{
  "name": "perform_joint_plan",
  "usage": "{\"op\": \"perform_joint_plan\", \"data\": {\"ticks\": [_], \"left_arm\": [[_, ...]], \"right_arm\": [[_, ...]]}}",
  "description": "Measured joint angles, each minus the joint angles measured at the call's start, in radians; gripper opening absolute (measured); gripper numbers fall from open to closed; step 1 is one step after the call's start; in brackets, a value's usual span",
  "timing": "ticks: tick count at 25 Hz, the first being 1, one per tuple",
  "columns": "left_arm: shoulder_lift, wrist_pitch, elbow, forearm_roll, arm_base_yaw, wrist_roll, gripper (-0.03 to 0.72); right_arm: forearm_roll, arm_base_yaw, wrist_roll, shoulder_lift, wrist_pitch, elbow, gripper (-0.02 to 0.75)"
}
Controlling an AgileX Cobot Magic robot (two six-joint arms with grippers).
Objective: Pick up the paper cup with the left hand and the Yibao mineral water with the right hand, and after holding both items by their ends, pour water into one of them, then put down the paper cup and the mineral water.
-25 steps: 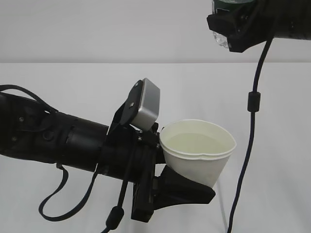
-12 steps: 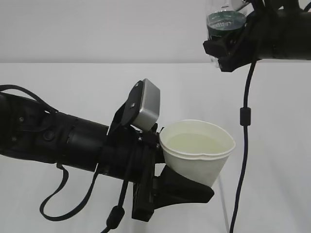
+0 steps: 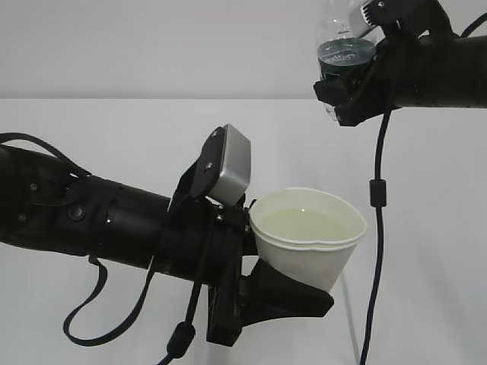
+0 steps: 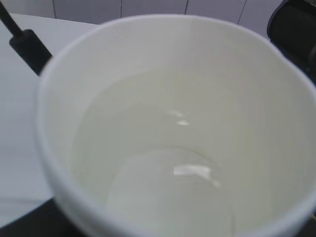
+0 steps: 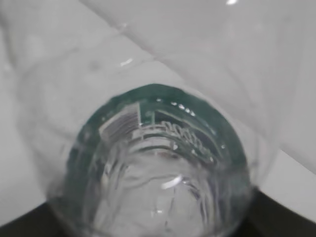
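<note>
At lower centre the black two-jawed left hand (image 3: 293, 293) grips the water-filled white tapered paper cup (image 3: 308, 236) level against spilling, while at upper right the right hand (image 3: 346, 95) clasps the clear green-labelled plastic bottle (image 3: 344, 55).

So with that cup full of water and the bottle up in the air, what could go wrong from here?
The paper cup holds water and the left gripper pinches it near its base; the rim already looks squeezed out of round, so a jolt on the way down might slop water onto the table. The Yibao mineral water bottle is capless and held by the right gripper, so any water left could drip if it tilts.
</note>
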Motion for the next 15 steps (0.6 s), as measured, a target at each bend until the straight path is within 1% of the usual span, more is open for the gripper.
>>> {"op": "perform_joint_plan", "data": {"ticks": [4, 8, 15], "left_arm": [[0.000, 0.000, 0.000, 0.000, 0.000, 0.000, 0.432], [0.000, 0.000, 0.000, 0.000, 0.000, 0.000, 0.432], [0.000, 0.004, 0.000, -0.001, 0.000, 0.000, 0.432]], "right_arm": [[0.070, 0.000, -0.051, 0.000, 0.000, 0.000, 0.415], [0.132, -0.028, -0.074, 0.004, -0.031, 0.000, 0.415], [0.158, -0.081, -0.080, 0.004, -0.045, 0.000, 0.415]]}}
